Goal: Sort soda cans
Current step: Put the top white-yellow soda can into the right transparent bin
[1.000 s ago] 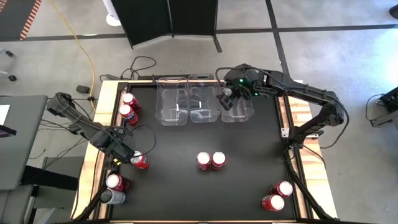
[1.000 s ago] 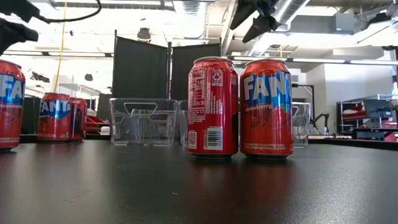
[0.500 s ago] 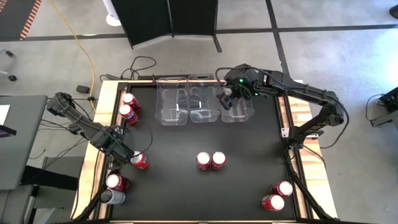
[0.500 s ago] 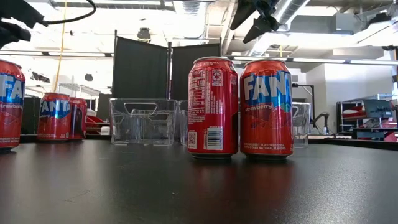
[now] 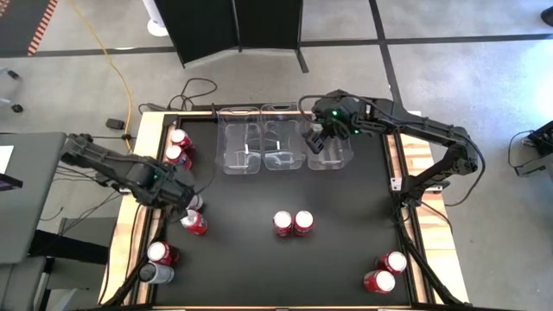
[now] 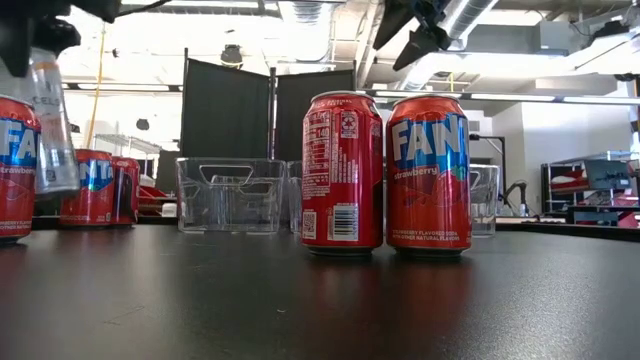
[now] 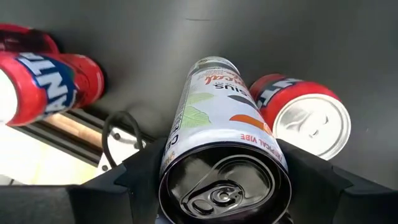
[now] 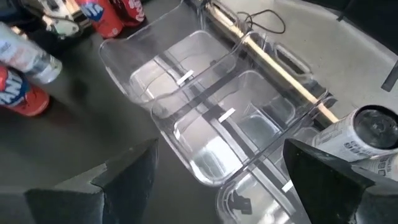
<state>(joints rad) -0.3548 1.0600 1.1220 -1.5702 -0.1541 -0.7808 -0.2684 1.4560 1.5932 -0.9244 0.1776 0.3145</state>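
**Left claw holds a white can, right claw waits over the bins**

The left gripper [image 7: 224, 186] is near the left side of the black table [image 5: 346, 259]. Its two fingers are closed on a slim white can [image 7: 221, 134] and hold it up off the table. In the low view this white can [image 6: 52, 120] hangs in the air in front of the red cans on the left. Right under it on the table stands a red can [image 5: 195, 224].

The right gripper [image 5: 321, 138] is at the back of the table, above the clear bins [image 5: 263, 149]. Its fingers are spread wide apart and hold nothing. Two white cans are in the bin on the right side, just below this claw. The other two bins look bare inside.

Two red cans [image 5: 293, 224] stand side by side, touching, in the middle of the table. Two more red cans [image 5: 178, 149] stand at the back left. At the front left stand one red can [image 5: 161, 253] and one silver-grey can [image 5: 155, 274]. Two red cans [image 5: 385, 271] stand at the front right.
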